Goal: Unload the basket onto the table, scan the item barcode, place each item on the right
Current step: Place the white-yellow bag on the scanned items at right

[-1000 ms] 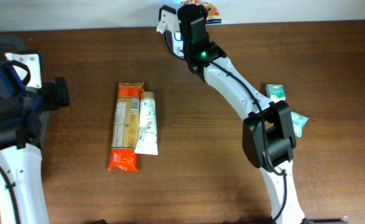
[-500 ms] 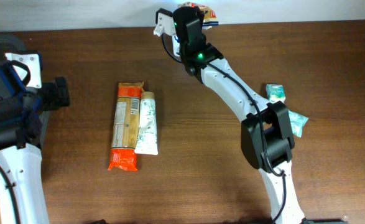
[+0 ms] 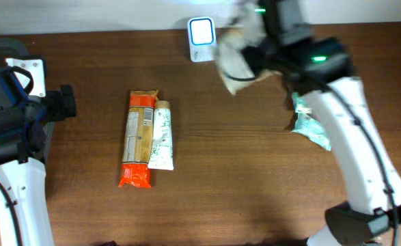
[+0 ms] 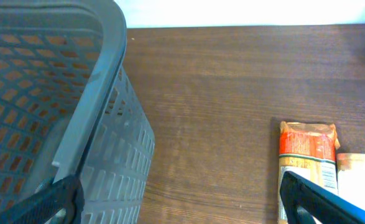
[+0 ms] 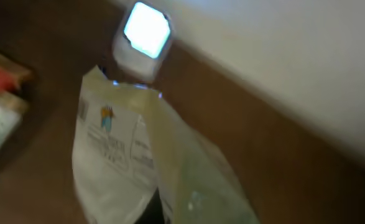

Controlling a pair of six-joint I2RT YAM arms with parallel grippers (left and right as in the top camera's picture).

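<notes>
Upper right of the overhead view: right gripper point(image 3: 256, 49), smeared by blur, pinched shut on a pale plastic pouch point(image 3: 236, 56). Pouch up off the table point(image 3: 241, 178), hanging just right of and below the scanner point(image 3: 201, 31). Scanner at the top edge, centre of the frame, small and white, its square window lit bright.

From the right wrist camera: pouch point(image 5: 123, 158) across the lower middle of the frame, whitish with small printed marks on the left face and a green tint on the right fold. Scanner point(image 5: 143, 34) above it at upper left, glowing window turned towards the lens. Fingers themselves not made out here.

Far left of the overhead view: left gripper point(image 3: 62, 102) spread wide, holding nothing, off the table surface. From the left wrist camera: both black fingertips point(image 4: 58, 198) at the bottom corners, grey mesh basket point(image 4: 110, 134) filling the left half.

Left of centre on the table: orange snack packet point(image 3: 139, 140) lying lengthwise, white tube point(image 3: 162, 137) pressed along its right side. Under the right arm at right: green packets point(image 3: 311, 126), partly hidden.
</notes>
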